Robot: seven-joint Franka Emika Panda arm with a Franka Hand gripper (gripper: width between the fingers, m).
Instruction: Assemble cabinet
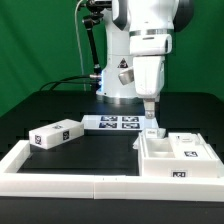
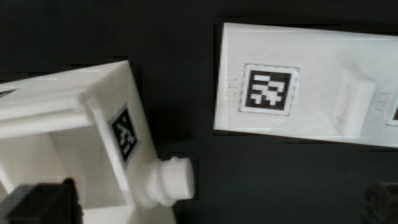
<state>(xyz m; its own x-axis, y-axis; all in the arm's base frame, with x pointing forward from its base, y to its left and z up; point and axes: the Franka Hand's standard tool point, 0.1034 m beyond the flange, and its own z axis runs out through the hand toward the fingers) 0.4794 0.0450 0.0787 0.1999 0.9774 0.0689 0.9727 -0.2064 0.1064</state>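
The cabinet [image 1: 176,158], a large white box of panels with tags, sits at the exterior view's right front. My gripper [image 1: 150,118] hangs just above its back left corner. In the wrist view a white cabinet part [image 2: 68,125] with a side tag and a round peg [image 2: 171,178] lies partly between my fingers. A flat white tagged panel [image 2: 294,85] lies apart from it across a dark gap. My gripper [image 2: 210,205] is open, with one dark finger [image 2: 39,205] beside the white part. It holds nothing.
A loose white tagged block [image 1: 55,135] lies at the exterior view's left. The marker board [image 1: 115,122] lies in front of the robot base. Low white border rails [image 1: 60,178] run along the front and left of the black table.
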